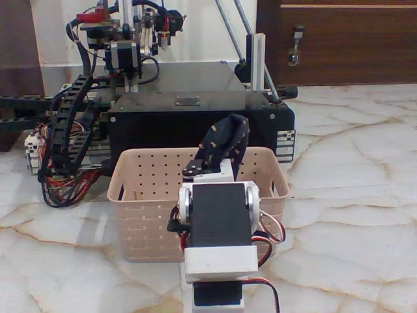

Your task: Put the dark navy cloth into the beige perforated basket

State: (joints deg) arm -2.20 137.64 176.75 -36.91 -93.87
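The beige perforated basket stands on the marble floor in the middle of the fixed view, its opening facing up. The white arm rises from the bottom edge in front of the basket. Its gripper reaches over the basket's near rim and is shut on the dark navy cloth. The cloth, speckled with tan dots, sticks up above the basket's right half and covers most of the fingers. The part of the basket's inside that shows, on the left, holds nothing.
A big black machine box with cable chains and bundled wires stands right behind the basket. A wooden door is at the back right. Open marble floor lies to the right and front left.
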